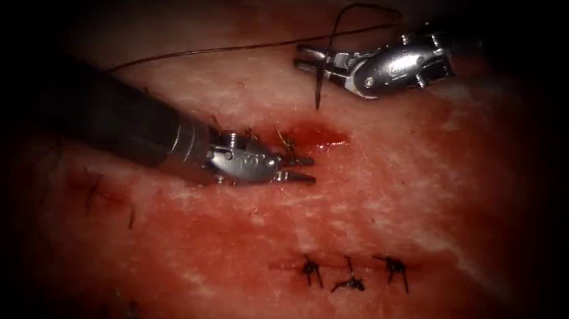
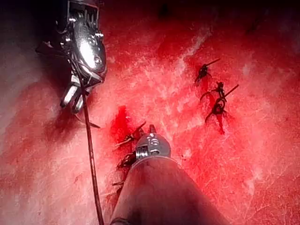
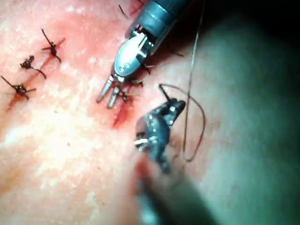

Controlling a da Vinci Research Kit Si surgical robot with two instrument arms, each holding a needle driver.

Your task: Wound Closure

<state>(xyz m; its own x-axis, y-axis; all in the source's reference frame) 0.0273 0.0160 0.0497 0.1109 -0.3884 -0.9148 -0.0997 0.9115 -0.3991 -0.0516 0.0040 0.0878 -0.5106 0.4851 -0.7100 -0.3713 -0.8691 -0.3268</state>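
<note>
My right tool (image 1: 304, 57) hovers above the far side of the open cut (image 1: 319, 138), its jaws shut on the dark curved needle (image 1: 319, 82) at about mid-curve. The needle's point hangs down, clear of the tissue (image 1: 428, 188). Thread (image 1: 238, 46) loops from the needle over the tool and trails away to the left. My left tool (image 1: 305, 169) lies low over the tissue at the cut's left end, beside a stitch (image 1: 287, 143), with its jaws open and nothing in them. The right wrist view shows those open jaws too (image 3: 107, 97). Red fluid (image 1: 328, 140) pools in the cut.
A second, closed cut nearer the front carries three knotted stitches (image 1: 350, 275) with short cut ends, also seen in the left wrist view (image 2: 215, 93). Older dark stitch ends (image 1: 91, 190) sit on the tissue at the left. The left tool's shaft (image 1: 116, 116) crosses the left half.
</note>
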